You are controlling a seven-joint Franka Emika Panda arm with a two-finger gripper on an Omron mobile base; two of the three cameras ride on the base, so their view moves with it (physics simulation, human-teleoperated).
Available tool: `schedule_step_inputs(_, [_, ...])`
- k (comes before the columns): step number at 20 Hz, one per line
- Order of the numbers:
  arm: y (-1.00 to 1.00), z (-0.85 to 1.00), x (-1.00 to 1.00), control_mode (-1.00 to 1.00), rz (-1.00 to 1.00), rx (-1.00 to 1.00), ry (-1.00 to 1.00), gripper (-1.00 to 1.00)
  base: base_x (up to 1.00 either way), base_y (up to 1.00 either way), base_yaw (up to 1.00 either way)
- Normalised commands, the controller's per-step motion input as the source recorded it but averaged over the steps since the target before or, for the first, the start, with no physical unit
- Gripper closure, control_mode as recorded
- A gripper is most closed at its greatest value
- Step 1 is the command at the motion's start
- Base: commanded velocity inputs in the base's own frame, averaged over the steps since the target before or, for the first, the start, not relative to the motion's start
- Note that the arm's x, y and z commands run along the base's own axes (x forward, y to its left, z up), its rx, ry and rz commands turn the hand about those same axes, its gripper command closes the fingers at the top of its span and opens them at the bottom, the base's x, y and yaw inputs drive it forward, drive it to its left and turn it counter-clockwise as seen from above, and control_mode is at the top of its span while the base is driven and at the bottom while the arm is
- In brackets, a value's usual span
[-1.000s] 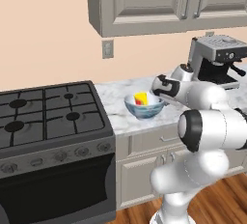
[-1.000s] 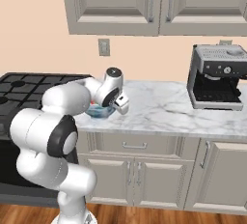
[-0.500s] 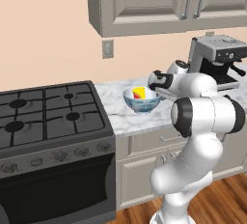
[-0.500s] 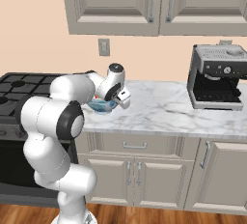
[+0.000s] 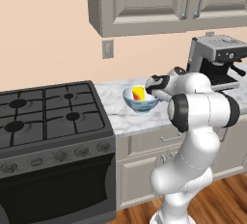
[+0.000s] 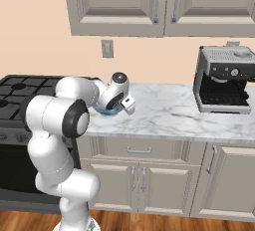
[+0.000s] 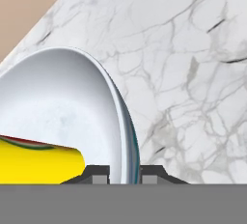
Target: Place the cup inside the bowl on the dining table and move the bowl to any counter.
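My pincer [image 7: 124, 174] straddles the rim of the round, wide bowl, white inside and bluish-grey patterned outside [image 7: 62, 117]: in the hand view one dark fingertip [image 7: 99, 172] stands inside the wall, the other outside, narrowly set with the thin rim between them. I judge that I am holding it.

The bowl [image 5: 140, 101] is over the narrow white marble counter with grey veins [image 5: 126, 117], between the black gas stove [image 5: 48, 117] and the grey espresso machine [image 5: 217, 59]. Whether its foot touches the marble I cannot tell. The small yellow cup with a red patch [image 5: 138, 93] lies inside it.

The bowl looks stiff and glazed, so slippery at the rim and apt to chip if it drops. A one-sided rim hold lets the far edge sag, and the loose cup [image 7: 41, 162] may slide and shift the weight. The rim is the only place my narrow span fits, so I should keep it level and set it down gently.
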Motion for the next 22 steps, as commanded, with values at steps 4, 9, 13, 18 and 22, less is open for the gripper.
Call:
schedule_step_inputs(4, [0.0,-0.19,0.03,-1.0,-0.02,-0.02,-0.02,1.0,0.0,0.0,0.0])
schedule_step_inputs(9, [0.0,-0.07,0.04,-1.0,-0.01,-0.01,0.0,1.0,0.0,0.0,0.0])
schedule_step_inputs(13, [0.0,-0.09,0.01,-1.0,0.0,-0.01,0.0,1.0,0.0,0.0,0.0])
schedule_step_inputs(18, [0.0,-0.14,0.0,-1.0,0.0,-0.03,0.0,1.0,0.0,0.0,0.0])
schedule_step_inputs(22, [0.0,-0.18,0.0,-1.0,0.0,-0.03,0.0,1.0,0.0,0.0,0.0])
